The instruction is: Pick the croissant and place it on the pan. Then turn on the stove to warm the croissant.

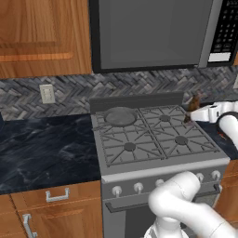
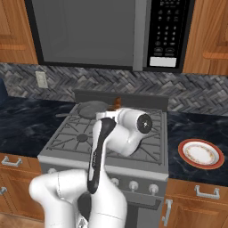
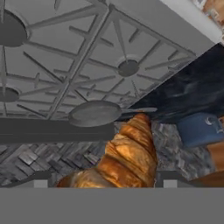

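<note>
The orange-brown curved croissant [image 3: 131, 157] sits low in the middle of the hand view, pinched in the pincer [image 3: 101, 180], with a flat grey band across the frame below it. In the left base view the pincer [image 1: 190, 111] shows at the right edge of the frame, above the rear right corner of the stove, with a bit of brown pastry [image 1: 194, 101] showing at its end. In the right base view a small orange-brown scrap of it [image 2: 117, 102] peeps out just above the white wrist, in the middle of the frame.

The small round shallow grey pan [image 1: 120, 115] rests on the rear left burner of the grey steel gas stove [image 1: 158, 162], a little above the centre of the left base view; in the right base view the pan [image 2: 91, 108] lies left of the centre, its thin dark handle pointing to the left. In the hand view the pan [image 3: 94, 113] lies just above and left of the pastry's tip, apart from it.

A white plate with an orange-red rim [image 2: 201, 153] lies on the dark marbled worktop [image 2: 196, 129] at the right of the right base view. A grey microwave [image 1: 153, 35] hangs above the stove.
</note>
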